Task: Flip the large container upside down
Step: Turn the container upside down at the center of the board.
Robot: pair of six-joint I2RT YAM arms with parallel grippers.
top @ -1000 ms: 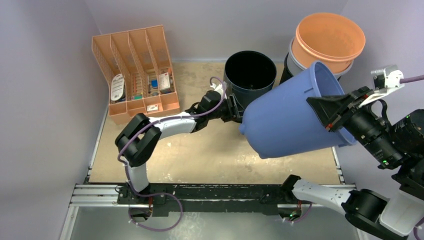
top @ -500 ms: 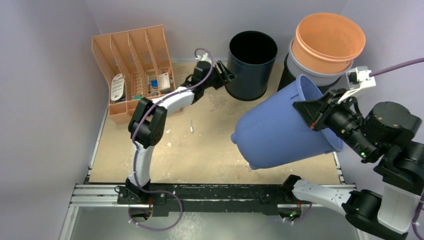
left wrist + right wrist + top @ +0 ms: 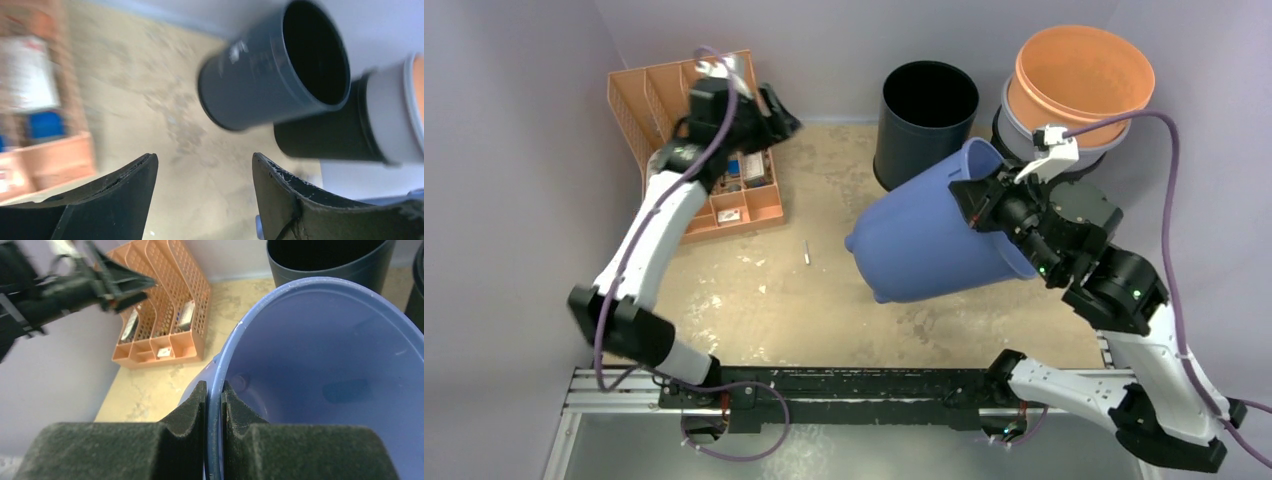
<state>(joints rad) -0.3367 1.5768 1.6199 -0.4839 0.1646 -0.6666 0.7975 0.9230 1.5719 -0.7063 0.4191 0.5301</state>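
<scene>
Your right fingers [image 3: 202, 402] are pinched on the rim of the large container [image 3: 934, 240], one finger inside the blue wall and one outside, with only the thin rim between them. The large container hangs tipped over on its side at about 3 o'clock from the middle of the bench [image 3: 824, 300]. Its mouth faces 2 o'clock towards your right wrist, and its closed base points out to 8 o'clock. It isn't upside down yet. From your right wrist view you look straight into its bare blue inside.

Your left fingers [image 3: 776, 115] are spread wide and hold nothing. In the left wrist view only bench shows between the two dark tips, and that view is blurred. They sit high at about 11 o'clock just to the right of the orange organiser [image 3: 754, 205], well apart from the large container.

The dark grey bin [image 3: 926, 120] stands upright at 12 o'clock, just behind the large container's rim. You cannot tell whether the two touch. At 1 o'clock, the orange tub [image 3: 1079, 80] is nested in a grey tub [image 3: 1014, 128]. A small pale object [image 3: 805, 251] lies on the bench between the organiser and the large container's base. It is too small to identify.
</scene>
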